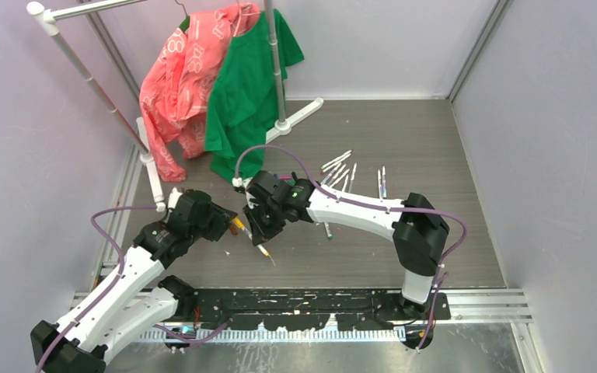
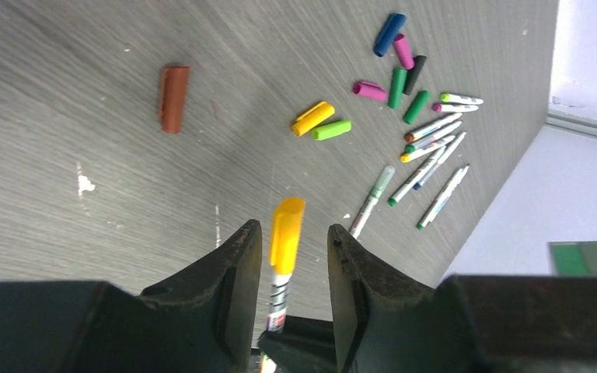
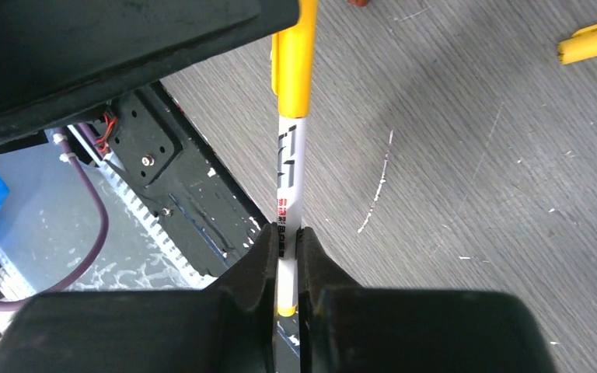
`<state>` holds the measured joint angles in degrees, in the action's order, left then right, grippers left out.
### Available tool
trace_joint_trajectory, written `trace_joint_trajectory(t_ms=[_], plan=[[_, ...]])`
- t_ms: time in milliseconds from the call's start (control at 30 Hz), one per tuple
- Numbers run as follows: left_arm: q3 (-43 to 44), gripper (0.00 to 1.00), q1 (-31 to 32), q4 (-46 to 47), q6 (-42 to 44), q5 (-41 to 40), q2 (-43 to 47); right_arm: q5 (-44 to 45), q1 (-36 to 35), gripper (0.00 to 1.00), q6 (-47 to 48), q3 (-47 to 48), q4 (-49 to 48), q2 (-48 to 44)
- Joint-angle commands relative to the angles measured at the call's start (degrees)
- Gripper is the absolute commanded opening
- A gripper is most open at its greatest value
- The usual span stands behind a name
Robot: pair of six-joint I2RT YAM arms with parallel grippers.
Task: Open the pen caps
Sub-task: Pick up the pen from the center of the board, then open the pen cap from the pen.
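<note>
One yellow cap (image 2: 287, 221) seated on pen (image 3: 290, 179), held above table (image 2: 85, 155) | right gripper (image 3: 286, 260) clenched on pen | left gripper (image 2: 293, 229) released, flanking cap, no contact | centre, clench on cap only, pull straight along pen

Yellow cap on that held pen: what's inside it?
The white pen runs into the yellow cap; its tip inside is covered and cannot be seen.

L gripper (image 2: 291, 233) & R gripper (image 3: 288, 237) meet mid-table on the yellow pen (image 3: 291, 171); barely any gap btwn them. By the R arm (image 1: 357, 208), loose caps (image 2: 369, 91) & loose pens (image 2: 434, 127) litter the table (image 1: 451, 148). Rear left blocked by rack (image 1: 277, 70) w/ shirts (image 1: 241, 93). Bare wood far right & front centre.
</note>
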<state>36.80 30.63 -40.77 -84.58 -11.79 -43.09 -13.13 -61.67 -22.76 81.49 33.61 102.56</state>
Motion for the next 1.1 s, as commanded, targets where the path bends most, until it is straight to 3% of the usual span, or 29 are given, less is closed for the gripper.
trace_joint_trajectory(t_ms=[0,800,900,1067], plan=[[-0.26,0.38,0.19,6.45,1.22,0.71,-0.09,-3.78,0.65,0.01,-0.69,0.2,-1.85,-2.26],[-2.23,0.36,0.17,16.09,3.47,6.11,-7.35,-12.44,3.42,0.01,1.52,1.69,1.72,-2.03],[-2.12,0.3,0.22,17.44,4.15,6.5,-8.22,-13.94,3.42,0.01,1.83,1.38,2.24,-1.98],[-2.56,0.11,0.21,19.51,4.94,7.49,-8.85,-14.42,3.54,0.01,1.76,0.22,2.08,-3.14]])
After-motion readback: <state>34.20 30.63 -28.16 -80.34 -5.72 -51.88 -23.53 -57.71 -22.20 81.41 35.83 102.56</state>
